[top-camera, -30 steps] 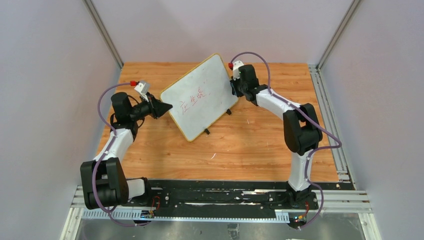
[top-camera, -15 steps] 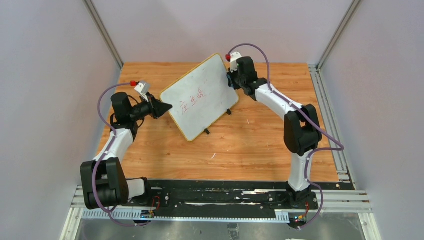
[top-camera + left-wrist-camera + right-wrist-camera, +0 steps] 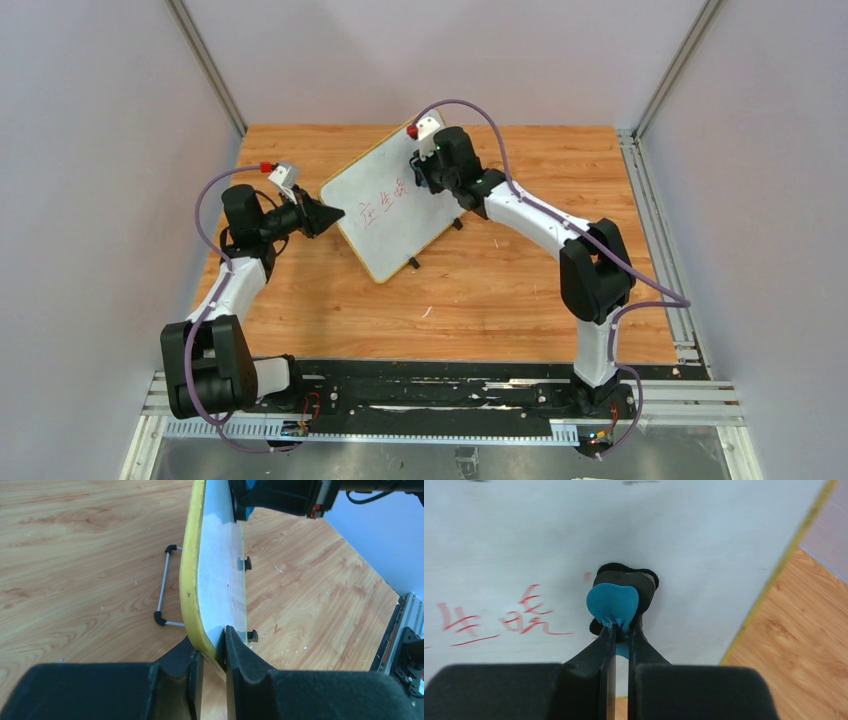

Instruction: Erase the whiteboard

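Note:
The whiteboard [image 3: 385,215], white with a yellow rim and red characters [image 3: 385,200], stands tilted on the wooden table. My left gripper [image 3: 335,213] is shut on the board's left corner; the left wrist view shows its rim [image 3: 190,570] edge-on, pinched by my left gripper [image 3: 214,657]. My right gripper [image 3: 425,170] is shut on a blue eraser [image 3: 613,605] with a black pad, pressed on the board face [image 3: 704,540] just right of the red characters [image 3: 531,617].
The board's two small black feet [image 3: 413,263] rest on the table [image 3: 500,280]. A wire stand [image 3: 162,592] shows behind the board in the left wrist view. Grey walls enclose the table; metal rails [image 3: 660,230] run along its right edge.
My right gripper has moved left from the board's upper right edge onto its face, up to the red characters. The left arm and the board have stayed put.

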Controlling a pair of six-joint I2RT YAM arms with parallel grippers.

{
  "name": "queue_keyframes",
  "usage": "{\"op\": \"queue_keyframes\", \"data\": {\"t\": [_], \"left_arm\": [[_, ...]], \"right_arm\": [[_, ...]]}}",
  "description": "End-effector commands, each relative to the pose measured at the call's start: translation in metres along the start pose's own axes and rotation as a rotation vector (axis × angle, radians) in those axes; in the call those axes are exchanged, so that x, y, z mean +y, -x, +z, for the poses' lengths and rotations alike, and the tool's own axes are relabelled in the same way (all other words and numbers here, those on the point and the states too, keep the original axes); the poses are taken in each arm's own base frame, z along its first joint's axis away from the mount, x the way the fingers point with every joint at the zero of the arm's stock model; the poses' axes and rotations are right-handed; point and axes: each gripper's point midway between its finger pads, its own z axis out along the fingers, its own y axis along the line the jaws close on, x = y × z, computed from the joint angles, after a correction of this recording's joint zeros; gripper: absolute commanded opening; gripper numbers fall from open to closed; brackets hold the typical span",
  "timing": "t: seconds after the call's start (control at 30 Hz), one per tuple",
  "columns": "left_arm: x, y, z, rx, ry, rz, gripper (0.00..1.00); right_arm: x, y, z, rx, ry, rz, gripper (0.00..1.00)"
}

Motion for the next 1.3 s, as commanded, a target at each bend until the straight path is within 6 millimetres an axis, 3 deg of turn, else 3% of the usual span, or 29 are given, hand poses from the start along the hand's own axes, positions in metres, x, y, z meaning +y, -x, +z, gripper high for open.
{"op": "queue_keyframes", "data": {"t": [0.0, 0.1, 0.2, 0.33, 0.67, 0.8, 0.97, 1.27], "left_arm": [[0.008, -0.007, -0.001, 0.021, 0.021, 0.111, 0.0], [0.008, -0.007, -0.001, 0.023, 0.021, 0.112, 0.0], [0.007, -0.008, -0.001, 0.023, 0.021, 0.111, 0.0], [0.006, -0.008, -0.002, 0.024, 0.018, 0.112, 0.0], [0.006, -0.009, -0.001, 0.027, 0.016, 0.111, 0.0], [0.007, -0.008, -0.001, 0.027, 0.017, 0.111, 0.0], [0.008, -0.008, -0.001, 0.028, 0.018, 0.11, 0.0], [0.008, -0.008, -0.001, 0.029, 0.02, 0.112, 0.0]], "right_arm": [[0.069, 0.024, -0.016, -0.084, 0.153, -0.029, 0.01], [0.084, 0.03, -0.023, -0.101, 0.186, -0.033, 0.01], [0.079, 0.029, -0.022, -0.097, 0.153, -0.051, 0.01], [0.051, 0.02, -0.011, -0.063, 0.069, -0.085, 0.01], [-0.045, 0.005, 0.007, -0.016, -0.081, -0.019, 0.01], [-0.064, 0.003, 0.01, -0.012, -0.094, -0.001, 0.01], [-0.048, -0.007, 0.015, -0.004, -0.027, 0.03, 0.01], [0.004, 0.01, 0.013, -0.039, 0.066, -0.002, 0.01]]}}
